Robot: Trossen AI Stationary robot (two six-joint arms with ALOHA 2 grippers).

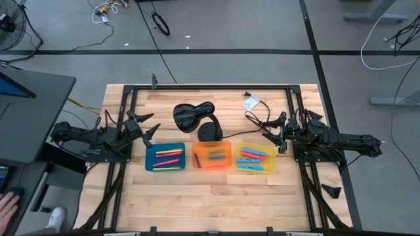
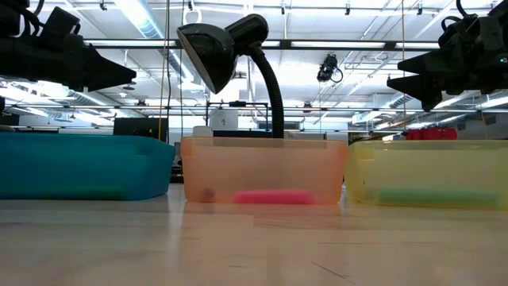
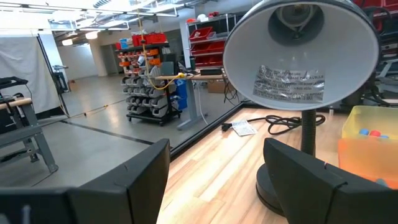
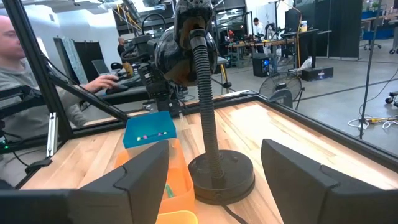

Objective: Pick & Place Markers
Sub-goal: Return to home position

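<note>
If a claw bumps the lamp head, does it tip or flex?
Probably flexes first: the lamp has a ribbed gooseneck. Tipping looks unlikely; its base is broad and flat. It may slide on the smooth table.

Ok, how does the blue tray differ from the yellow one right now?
The blue tray sits at the left end of the row, near the left gripper; the yellow tray sits at the right end, near the right gripper. The blue tray holds yellow and pink markers; the yellow tray holds mostly blue markers. Both are rectangular and flank the orange tray. Both grippers are open and empty.
</note>
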